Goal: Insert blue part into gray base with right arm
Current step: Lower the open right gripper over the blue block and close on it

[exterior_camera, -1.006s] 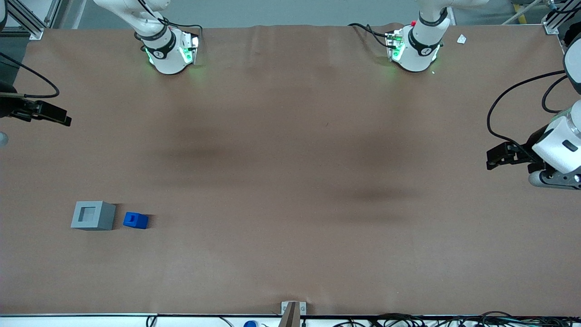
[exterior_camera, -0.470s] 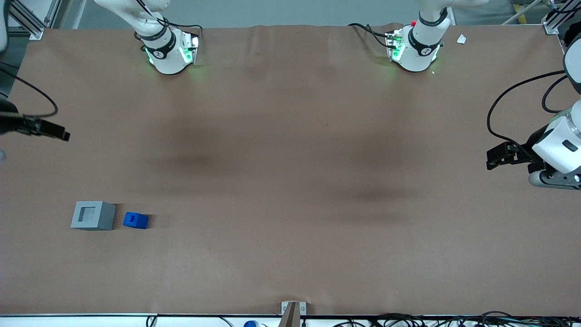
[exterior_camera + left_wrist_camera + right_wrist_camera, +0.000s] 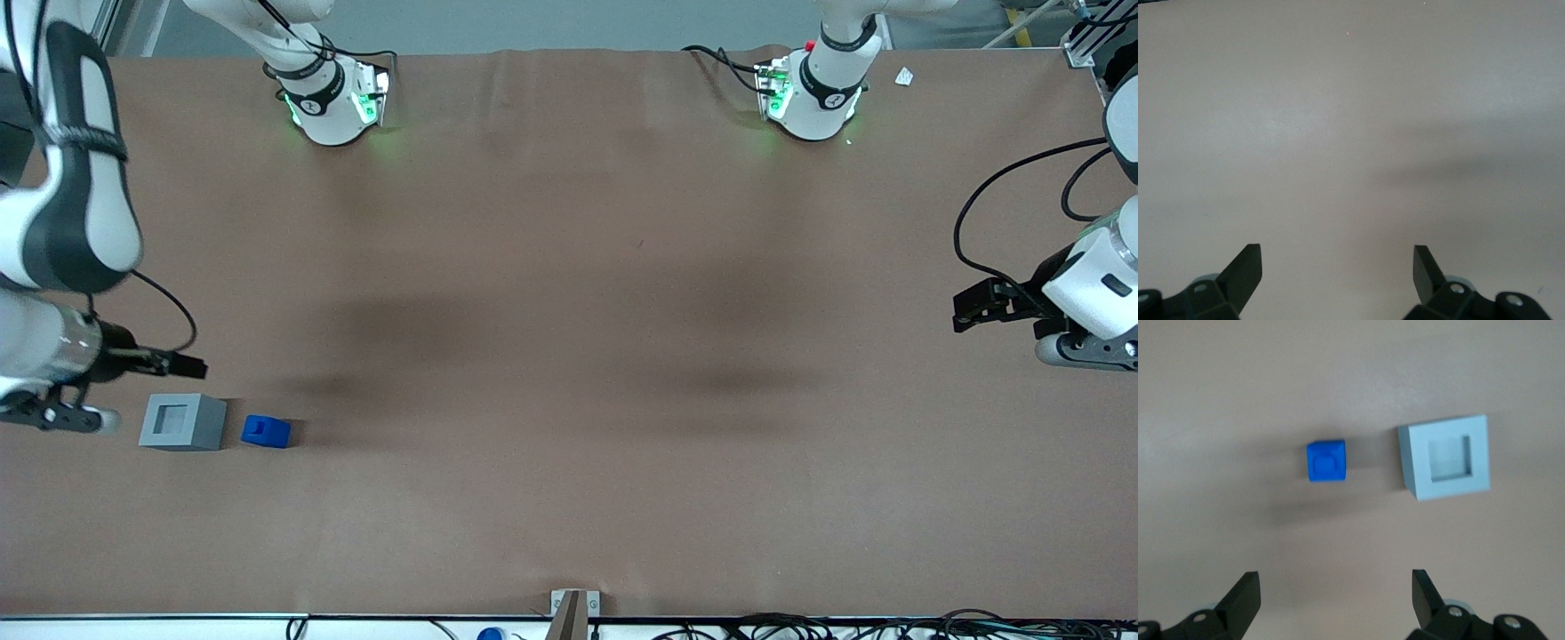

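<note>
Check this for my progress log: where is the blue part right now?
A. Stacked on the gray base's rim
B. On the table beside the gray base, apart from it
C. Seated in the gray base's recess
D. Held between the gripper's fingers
B: the blue part sits on the table beside the gray base with a gap between them, its recess empty; the open gripper hovers above, holding nothing.

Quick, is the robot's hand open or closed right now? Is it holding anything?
Right arm's hand: open, holding nothing, up in the air above the table near the gray base and the blue part.
</note>
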### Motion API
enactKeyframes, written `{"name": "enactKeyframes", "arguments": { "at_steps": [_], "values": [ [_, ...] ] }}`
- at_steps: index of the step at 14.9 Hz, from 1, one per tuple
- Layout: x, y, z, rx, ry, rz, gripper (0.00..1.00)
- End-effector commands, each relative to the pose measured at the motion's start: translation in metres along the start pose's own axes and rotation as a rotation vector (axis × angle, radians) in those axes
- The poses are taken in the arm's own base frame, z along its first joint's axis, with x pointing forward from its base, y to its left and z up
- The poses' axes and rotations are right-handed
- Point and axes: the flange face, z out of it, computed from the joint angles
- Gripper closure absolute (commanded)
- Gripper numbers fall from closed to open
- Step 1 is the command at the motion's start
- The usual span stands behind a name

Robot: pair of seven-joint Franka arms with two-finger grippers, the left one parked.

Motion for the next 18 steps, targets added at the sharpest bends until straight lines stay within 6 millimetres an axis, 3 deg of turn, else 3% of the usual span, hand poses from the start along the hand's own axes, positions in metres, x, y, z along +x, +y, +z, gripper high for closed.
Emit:
{"name": "enactKeyframes", "arguments": {
  "at_steps": [1,5,10,18],
  "values": [
    [0.014,0.003,0.028,0.009,0.01,0.006,0.0],
    [0.025,0.007,0.064,0.032,0.019,0.028,0.0],
    [0.022,-0.002,0.12,0.042,0.123,0.021,0.0],
    [0.025,-0.019,0.146,0.042,0.133,-0.002,0.0]
  ]
}}
